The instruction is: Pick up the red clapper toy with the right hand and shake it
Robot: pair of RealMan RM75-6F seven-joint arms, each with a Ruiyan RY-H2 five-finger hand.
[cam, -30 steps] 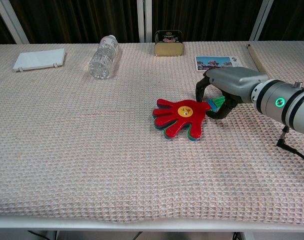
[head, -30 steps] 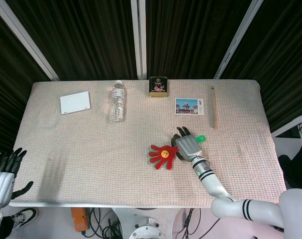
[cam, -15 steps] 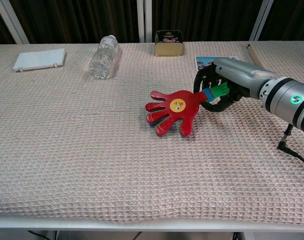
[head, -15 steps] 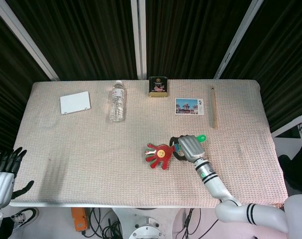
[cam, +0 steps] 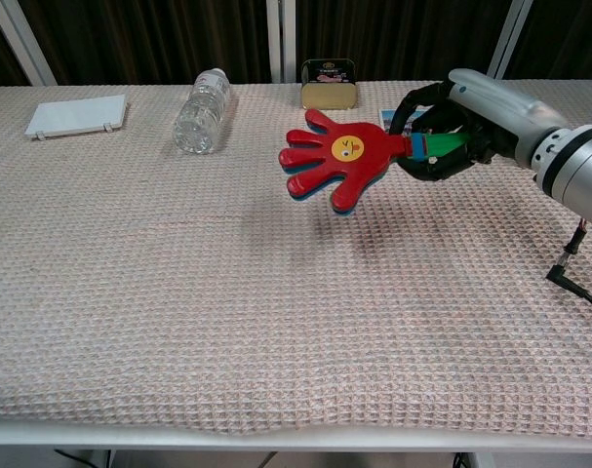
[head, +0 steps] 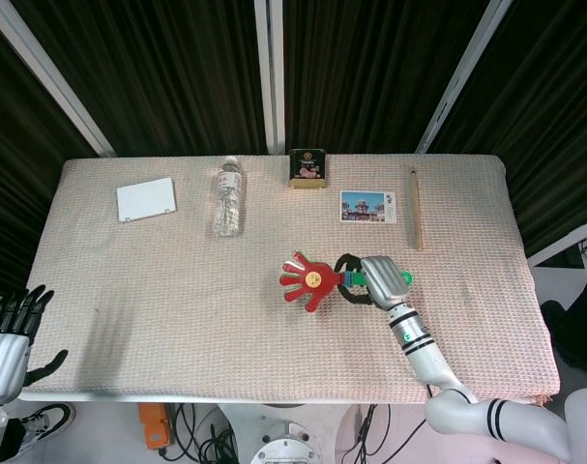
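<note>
The right hand (cam: 452,127) has its fingers (cam: 413,107) wrapped around the green handle of the red clapper toy (cam: 335,161), held clear above the surface (cam: 178,292). A firm grip and short wrist flicks should make it clap.

A table (head: 177,319) under a pinkish waffle-weave cloth bears a white pad (head: 146,200), a lying water bottle (head: 228,197), a tin (head: 308,167), a postcard (head: 367,207) and a wooden stick (head: 416,208).
</note>
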